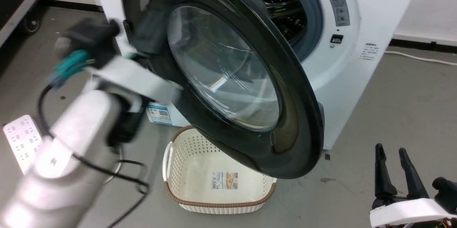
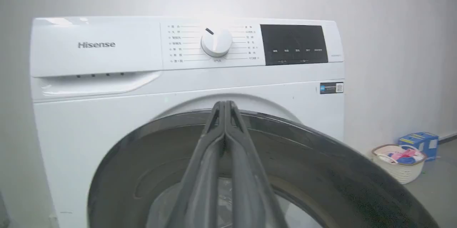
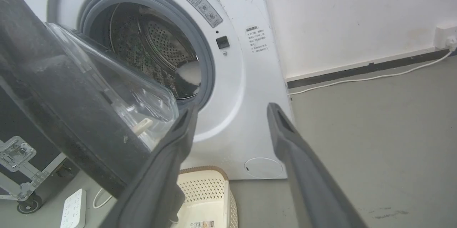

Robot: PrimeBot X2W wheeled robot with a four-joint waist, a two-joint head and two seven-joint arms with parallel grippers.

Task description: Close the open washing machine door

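Presently: washing machine door (image 1: 228, 74), half-open, angled out from the washer (image 1: 357, 60). Left gripper (image 2: 224, 108), fingers together, empty, at its outer face: move quickly away. Right gripper (image 1: 390, 150), spread, empty: keep clear.

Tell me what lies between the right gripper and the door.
Just grey floor, with a small dark stain, in the head view; the right gripper stands apart from the door.

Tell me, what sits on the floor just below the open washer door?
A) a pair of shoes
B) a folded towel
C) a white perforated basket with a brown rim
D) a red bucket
C: the white perforated basket with its brown rim stands on the floor beneath the lower edge of the washing machine door.
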